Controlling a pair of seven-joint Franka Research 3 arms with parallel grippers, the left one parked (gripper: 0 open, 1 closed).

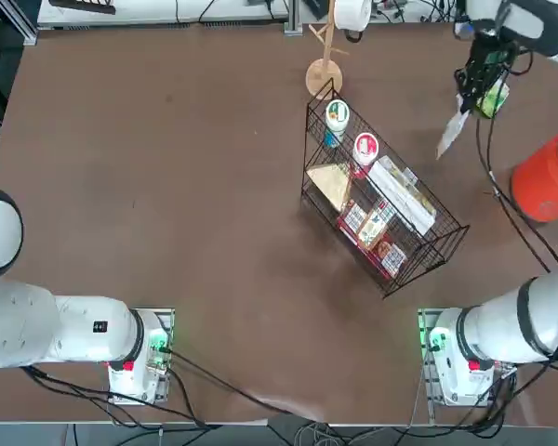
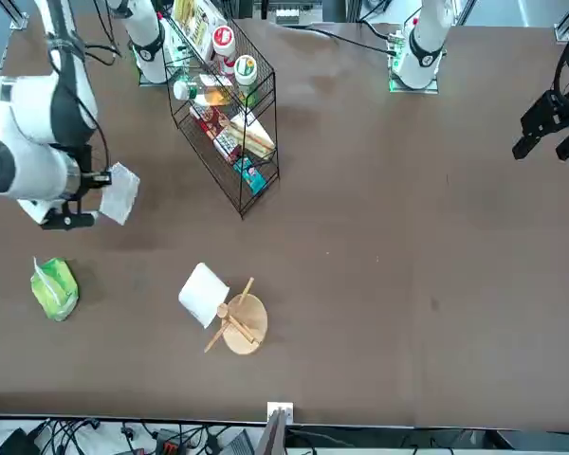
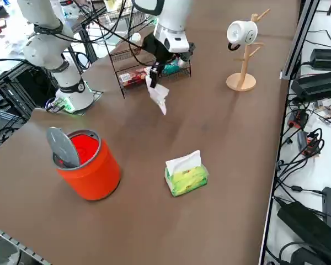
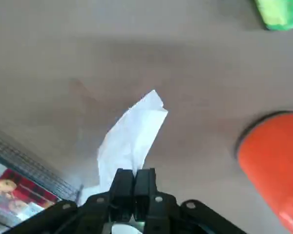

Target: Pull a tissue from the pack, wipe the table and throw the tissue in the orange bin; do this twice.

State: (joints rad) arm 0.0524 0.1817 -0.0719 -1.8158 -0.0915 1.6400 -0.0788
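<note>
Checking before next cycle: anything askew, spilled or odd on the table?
Nothing spilled or damaged. The black wire basket sits skewed to the table edges, its contents in place. The right gripper is shut on a tissue hanging above the table. The pack and orange bin stand upright.

black cables (image 3: pixel 306 141) trailing past the table edge, grey floor, dark equipment boxes (image 3: pixel 320 83) alongside

Even, bright overhead light fills every view, casting only soft, faint shadows on the matte counter (image 1: pixel 167 186), while the wrist view is blurred and soft, especially the tissue (image 4: pixel 132 136) and orange bin (image 4: pixel 273 165).
</note>
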